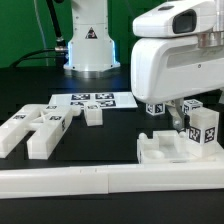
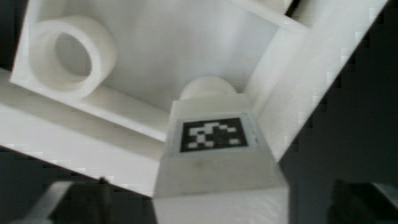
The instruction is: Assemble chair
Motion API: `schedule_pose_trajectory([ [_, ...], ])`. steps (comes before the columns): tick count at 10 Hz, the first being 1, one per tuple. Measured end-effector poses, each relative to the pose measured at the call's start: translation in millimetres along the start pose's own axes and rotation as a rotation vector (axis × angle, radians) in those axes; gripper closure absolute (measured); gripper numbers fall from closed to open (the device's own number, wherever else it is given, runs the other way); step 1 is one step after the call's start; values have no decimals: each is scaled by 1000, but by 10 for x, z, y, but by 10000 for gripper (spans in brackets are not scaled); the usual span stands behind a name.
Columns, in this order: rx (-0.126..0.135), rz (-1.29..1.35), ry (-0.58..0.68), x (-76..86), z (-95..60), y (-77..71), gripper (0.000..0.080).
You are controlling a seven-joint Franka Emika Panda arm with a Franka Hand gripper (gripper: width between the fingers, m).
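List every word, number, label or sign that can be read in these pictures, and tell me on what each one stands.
No word, brand or number can be read in either view.
Robot base: a dark triangular sticker, too small to read.
Marker board: black-and-white square tags, patterns only, no letters.
White chair part: one such tag, also a pattern without letters.

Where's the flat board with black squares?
In the exterior view, the thin flat white marker board lies in front of the robot's white base, behind the loose white parts on that view's left.
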State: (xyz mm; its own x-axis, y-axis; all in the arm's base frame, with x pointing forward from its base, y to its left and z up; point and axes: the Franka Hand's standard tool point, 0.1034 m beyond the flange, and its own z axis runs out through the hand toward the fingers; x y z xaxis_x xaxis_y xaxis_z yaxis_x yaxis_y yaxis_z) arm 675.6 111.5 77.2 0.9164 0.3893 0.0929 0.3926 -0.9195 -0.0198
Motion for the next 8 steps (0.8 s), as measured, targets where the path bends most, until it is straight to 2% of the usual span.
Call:
schedule_pose_trajectory([
  [1, 0, 0, 0, 0, 0, 1, 350],
  [2, 0, 0, 0, 0, 0, 1, 350],
  [3, 0, 0, 0, 0, 0, 2, 516],
  [6, 1, 30, 0, 0, 0, 1, 511],
  [8, 2, 216, 1, -3, 3, 4, 511],
])
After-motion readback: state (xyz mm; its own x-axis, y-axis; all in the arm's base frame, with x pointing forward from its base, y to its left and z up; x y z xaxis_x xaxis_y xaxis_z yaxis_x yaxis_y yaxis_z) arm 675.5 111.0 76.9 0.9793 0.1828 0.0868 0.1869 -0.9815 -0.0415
